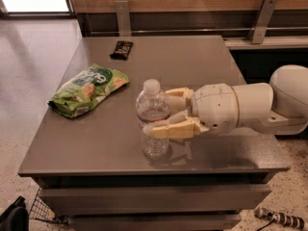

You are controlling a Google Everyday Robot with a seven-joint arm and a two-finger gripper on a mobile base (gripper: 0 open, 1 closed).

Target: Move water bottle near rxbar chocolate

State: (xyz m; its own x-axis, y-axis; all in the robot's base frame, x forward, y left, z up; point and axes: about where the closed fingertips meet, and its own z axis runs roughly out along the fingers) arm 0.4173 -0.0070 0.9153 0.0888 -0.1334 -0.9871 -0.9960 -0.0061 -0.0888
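The water bottle [153, 146], clear ribbed plastic with a white cap, stands upright near the front middle of the grey table [192, 61]. My gripper [157, 111] reaches in from the right. Its cream fingers [173, 129] close on the bottle's middle, one in front and one behind, at label height. The rxbar chocolate [121, 49], a small flat black bar, lies near the back edge of the table, a little left of centre, well away from the bottle.
A green crinkled snack bag [89, 89] lies on the table's left side, to the left of both the bottle and the bar. Metal posts [123, 17] stand behind the table's back edge. A wire basket [43, 210] sits on the floor at front left.
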